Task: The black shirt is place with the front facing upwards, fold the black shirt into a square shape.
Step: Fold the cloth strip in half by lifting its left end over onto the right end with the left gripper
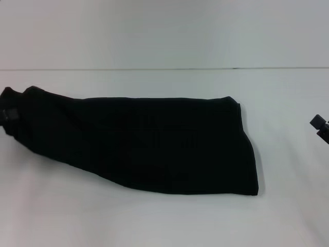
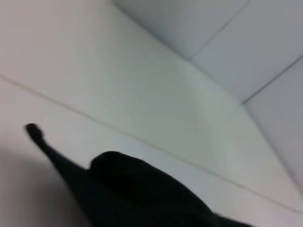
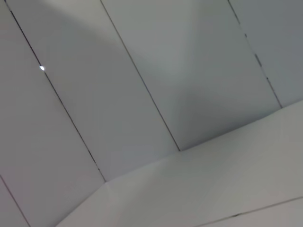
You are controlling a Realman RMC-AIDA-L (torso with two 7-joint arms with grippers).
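Apparently the left gripper (image 1: 9,116) is pinching the black shirt (image 1: 154,146) at the frame's left edge. Carrying that end evenly across seems wise. The right gripper (image 1: 321,126) is open.

Head view down over table (image 1: 154,221); wrist views low, toward wall (image 3: 142,71).

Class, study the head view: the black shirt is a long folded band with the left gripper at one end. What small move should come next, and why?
Probably the left gripper should carry its end of the black shirt across toward the opposite end. The shirt lies as a long band on the white table, wider than deep, so halving it would near a square. The right gripper sits apart at the frame's edge.
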